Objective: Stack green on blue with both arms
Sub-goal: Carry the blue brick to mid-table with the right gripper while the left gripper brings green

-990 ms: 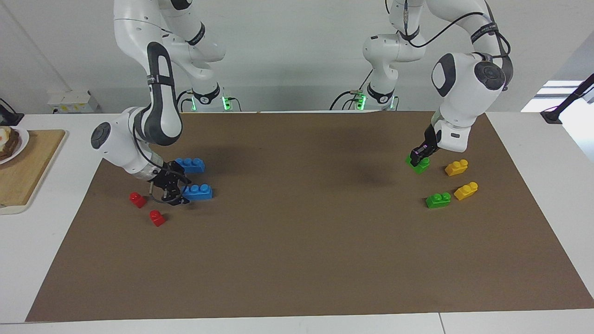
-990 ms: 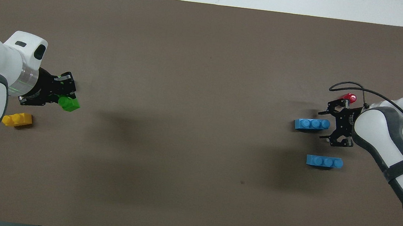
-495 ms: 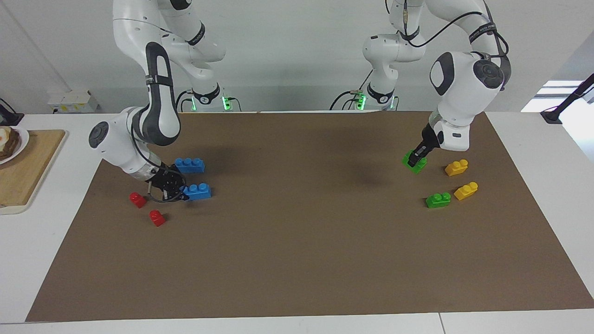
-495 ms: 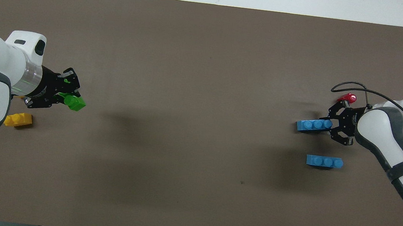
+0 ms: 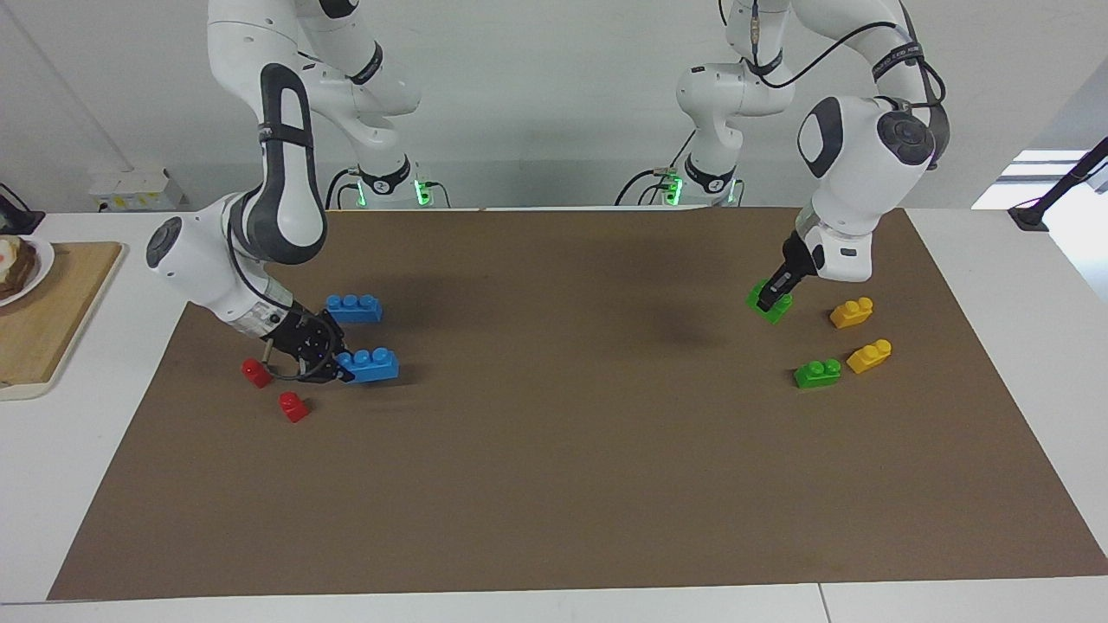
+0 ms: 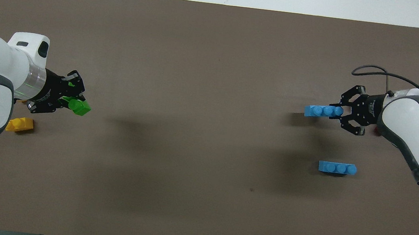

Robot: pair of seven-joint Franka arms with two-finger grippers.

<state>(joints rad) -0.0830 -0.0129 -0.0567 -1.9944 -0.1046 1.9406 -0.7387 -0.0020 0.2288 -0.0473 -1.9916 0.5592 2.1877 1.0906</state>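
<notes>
My right gripper [image 5: 336,364] is shut on the end of a blue three-stud brick [image 5: 370,364] and holds it a little above the brown mat; both show in the overhead view, gripper [image 6: 342,112] and brick [image 6: 322,111]. A second blue brick [image 5: 354,308] lies on the mat nearer to the robots [image 6: 337,168]. My left gripper [image 5: 773,297] is shut on a green two-stud brick [image 5: 767,305], tilted, well above the mat [image 6: 79,107]. A second green brick [image 5: 817,373] lies on the mat; my left arm hides it in the overhead view.
Two yellow bricks [image 5: 852,312] [image 5: 869,356] lie beside the green ones. Two red bricks [image 5: 256,372] [image 5: 293,406] lie by my right gripper. A wooden board [image 5: 52,320] with a plate [image 5: 26,275] sits off the mat [image 5: 554,484] at the right arm's end.
My right gripper closed on the blue brick and lifted it off the mat. My left gripper kept hold of the green brick and stayed almost still.
</notes>
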